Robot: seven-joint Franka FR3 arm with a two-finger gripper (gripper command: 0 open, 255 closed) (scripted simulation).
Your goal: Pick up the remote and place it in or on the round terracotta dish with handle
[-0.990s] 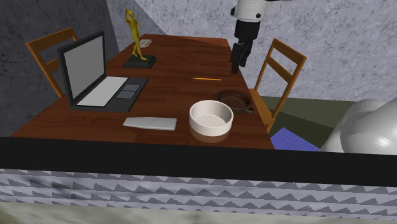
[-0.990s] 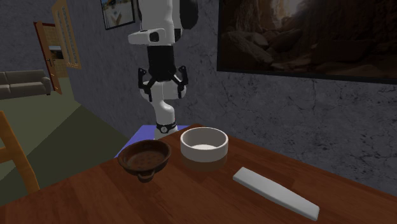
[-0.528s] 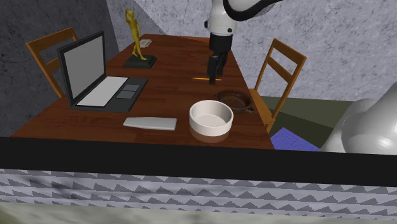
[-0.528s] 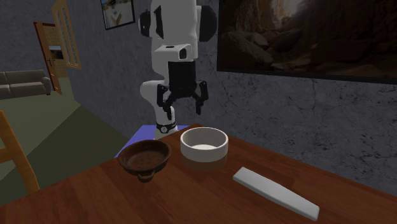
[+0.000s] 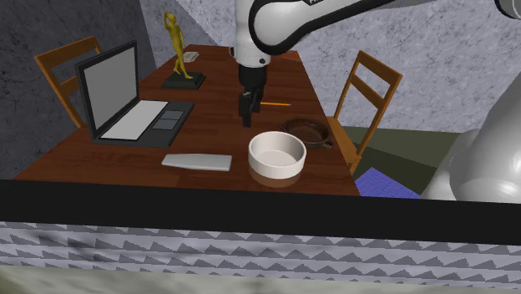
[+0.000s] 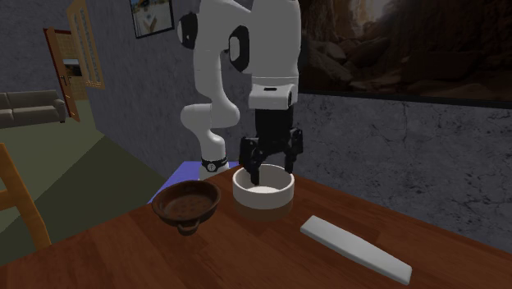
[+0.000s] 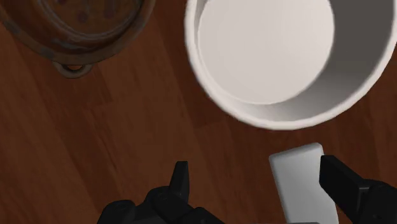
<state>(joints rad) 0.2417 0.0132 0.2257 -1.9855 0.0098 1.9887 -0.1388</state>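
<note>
Dark wooden table (image 5: 221,79) against rough grey walls (image 5: 434,42), pincer (image 7: 253,170) agape over white remote (image 7: 302,184) beside white bowl (image 7: 267,51).

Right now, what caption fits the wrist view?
Open fingers above the table, with grey remote, white bowl and brown dish below.

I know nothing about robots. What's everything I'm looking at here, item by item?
table: one, dark wood
white bowl: one, on table
remote: one, pale grey, flat, beside white bowl
dish: one, brown, handled, beside white bowl
laptop: one, dark, open, on table
figurine: one, gold on black base, behind laptop
pencil: one, orange, mid-table
chairs: two, wooden, flanking table
arm: one, white, over table
claw: one, black, open, over remote's end
</note>
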